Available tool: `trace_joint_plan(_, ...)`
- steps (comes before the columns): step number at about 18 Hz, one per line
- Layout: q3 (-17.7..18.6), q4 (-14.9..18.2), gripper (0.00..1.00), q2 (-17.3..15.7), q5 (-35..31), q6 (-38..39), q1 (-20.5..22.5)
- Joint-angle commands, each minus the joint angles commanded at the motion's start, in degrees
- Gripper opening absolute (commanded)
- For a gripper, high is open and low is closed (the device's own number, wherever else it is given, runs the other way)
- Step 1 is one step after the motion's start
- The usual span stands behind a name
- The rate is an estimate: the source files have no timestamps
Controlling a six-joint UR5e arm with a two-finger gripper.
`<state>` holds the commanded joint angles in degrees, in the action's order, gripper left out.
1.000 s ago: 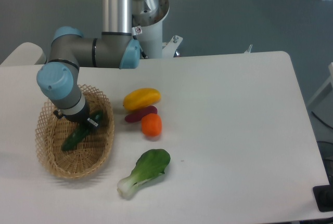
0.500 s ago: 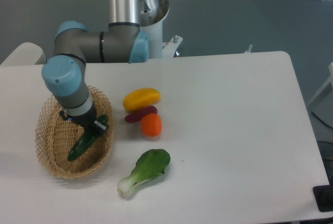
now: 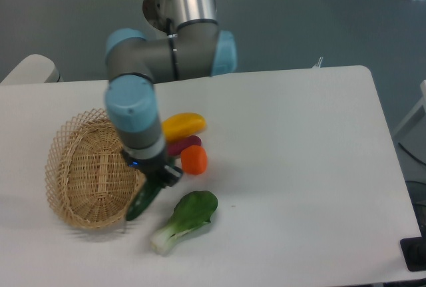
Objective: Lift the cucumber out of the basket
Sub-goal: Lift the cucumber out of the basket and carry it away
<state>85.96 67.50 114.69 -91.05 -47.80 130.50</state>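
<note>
Holding the cucumber (image 3: 145, 198) tight, my gripper (image 3: 158, 178) is hanging by the basket (image 3: 70, 174)'s right rim; it is slanting down-left.

A: Where was the cucumber (image 3: 145, 198)?

B: Clamped in the end effector (image 3: 162, 175), hanging tilted over the right rim of the basket (image 3: 85, 175), its lower end by the wicker edge.

A: And the rest of the counter (image 3: 299, 154)?

B: A yellow pepper (image 3: 183, 125), a purple vegetable (image 3: 185, 144) and an orange one (image 3: 194, 160) sat clustered right of the arm. The bok choy (image 3: 185, 220) lay just beside the cucumber's tip.
</note>
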Motion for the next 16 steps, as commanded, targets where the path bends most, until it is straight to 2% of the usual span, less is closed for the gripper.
trace_joint_plan(7,-3.6,1.2,0.27,2.6,-0.4,-16.4,9.8)
trace_joint_plan(12,-7.6,1.6,0.27,5.5,-0.4,-25.3,14.6)
trace_joint_plan(14,-9.8,3.6,0.26,6.9,-0.4,-28.8,15.9)
trace_joint_plan(16,-12.0,3.7,0.25,8.7,-0.5,-32.3,17.1)
